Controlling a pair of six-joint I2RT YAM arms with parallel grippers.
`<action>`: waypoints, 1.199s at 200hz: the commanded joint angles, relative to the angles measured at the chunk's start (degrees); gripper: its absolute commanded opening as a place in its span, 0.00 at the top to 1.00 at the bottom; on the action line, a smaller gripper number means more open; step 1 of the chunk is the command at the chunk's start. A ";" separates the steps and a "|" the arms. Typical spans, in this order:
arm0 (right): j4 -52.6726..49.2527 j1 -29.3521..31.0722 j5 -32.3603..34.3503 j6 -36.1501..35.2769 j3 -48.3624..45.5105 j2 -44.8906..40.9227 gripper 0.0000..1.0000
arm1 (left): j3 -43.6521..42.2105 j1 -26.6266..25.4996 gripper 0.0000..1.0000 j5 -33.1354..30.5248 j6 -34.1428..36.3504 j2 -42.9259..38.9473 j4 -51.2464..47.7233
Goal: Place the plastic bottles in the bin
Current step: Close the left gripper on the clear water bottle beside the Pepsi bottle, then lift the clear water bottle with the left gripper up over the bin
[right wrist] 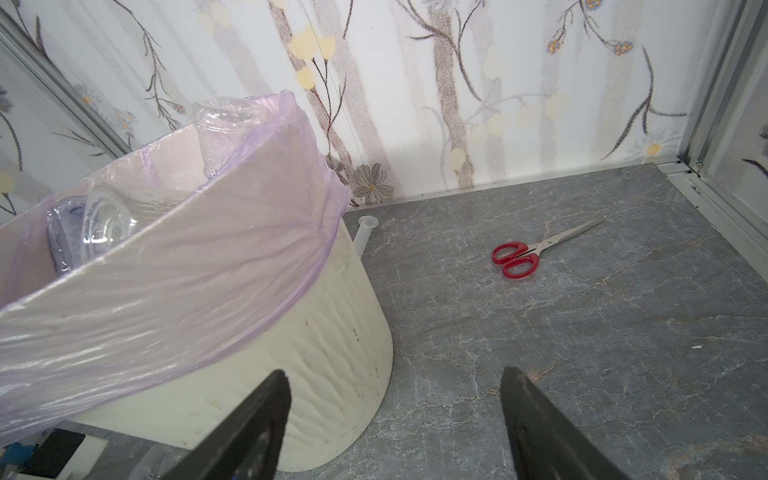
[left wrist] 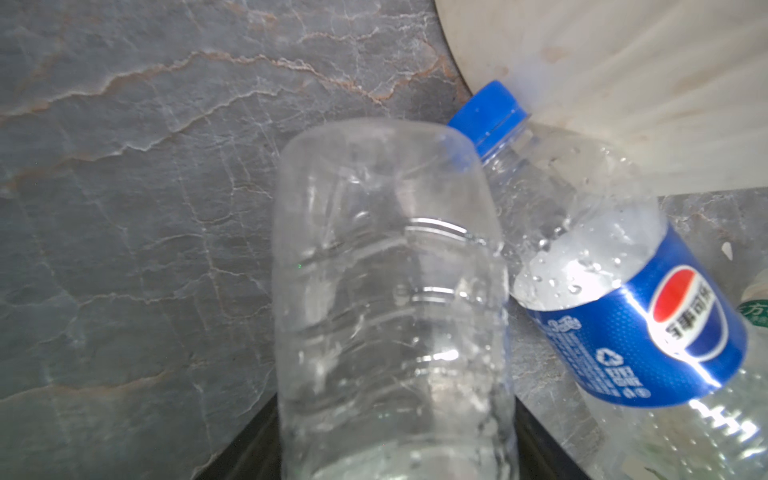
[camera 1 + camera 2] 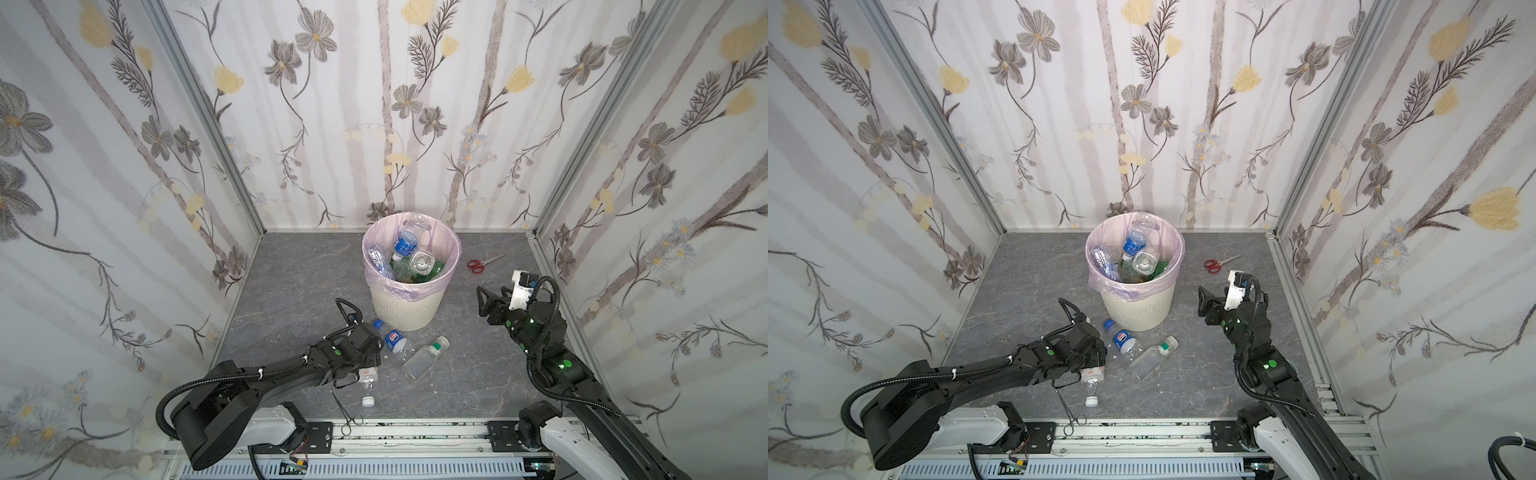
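Three plastic bottles (image 3: pixel 1122 338) lay outside the bin (image 3: pixel 399 309), all close to its near side. Leftmost, a clear ribbed bottle (image 2: pixel 386 291) with a white cap lay on the grey veined tabletop (image 3: pixel 291 291) between the fingers of the left gripper (image 3: pixel 365 371). The dark jaws flanked it closely in the left wrist view, but I could not tell whether they pressed it. Empty and thin-walled, it looked very light, slick and easy to dent, so the ribbed middle seemed a firmer hold than the tapering neck. Just beside it, a blue-labelled bottle (image 2: pixel 623 324) beaded with droplets rested with its blue cap against the bin's wall. Next came a square clear bottle (image 3: pixel 422 358) with a green-and-white cap, whose flat sides would suit parallel fingers. The cream bin, ribbed and round, wore a filmy pink liner (image 1: pixel 187 270) and held several more bottles (image 3: pixel 405 245). Farther right lay red-handled scissors (image 3: pixel 478 265). The right gripper (image 1: pixel 395 372) hovered near the bin, fingers spread and empty.
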 commanded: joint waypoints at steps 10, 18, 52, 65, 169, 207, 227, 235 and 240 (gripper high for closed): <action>0.78 -0.10 -0.51 0.45 0.02 0.27 0.20 | -0.38 -0.04 0.36 -3.62 0.55 -2.86 -0.73; 0.76 -0.14 -0.53 0.49 0.03 0.42 0.20 | -0.39 -0.04 0.39 -4.13 0.84 -3.84 -0.75; 0.86 -0.19 -0.66 0.57 0.20 0.75 0.20 | -0.10 0.04 0.46 -5.63 2.44 -7.91 -1.16; 0.86 -0.15 -0.64 0.58 0.17 0.80 0.20 | 0.11 0.04 0.47 -6.69 3.47 -9.57 -1.57; 0.16 -0.26 -0.71 0.67 0.21 0.03 0.20 | 11.27 2.29 0.51 -17.54 18.29 -25.77 -8.54; -0.55 -0.35 -0.71 0.79 0.28 -0.94 0.21 | 21.24 3.93 0.46 -19.41 28.17 -24.65 -8.56; -0.83 -0.35 -0.62 0.93 0.20 -1.49 0.21 | 26.78 4.52 0.44 -18.87 31.96 -22.17 -8.47; -0.99 -0.36 -0.66 1.01 0.11 -1.66 0.21 | 29.07 4.63 0.44 -18.59 33.32 -20.91 -8.36; -1.05 -0.35 -0.71 1.09 0.08 -1.75 0.20 | 30.48 4.76 0.44 -18.36 34.13 -20.03 -8.29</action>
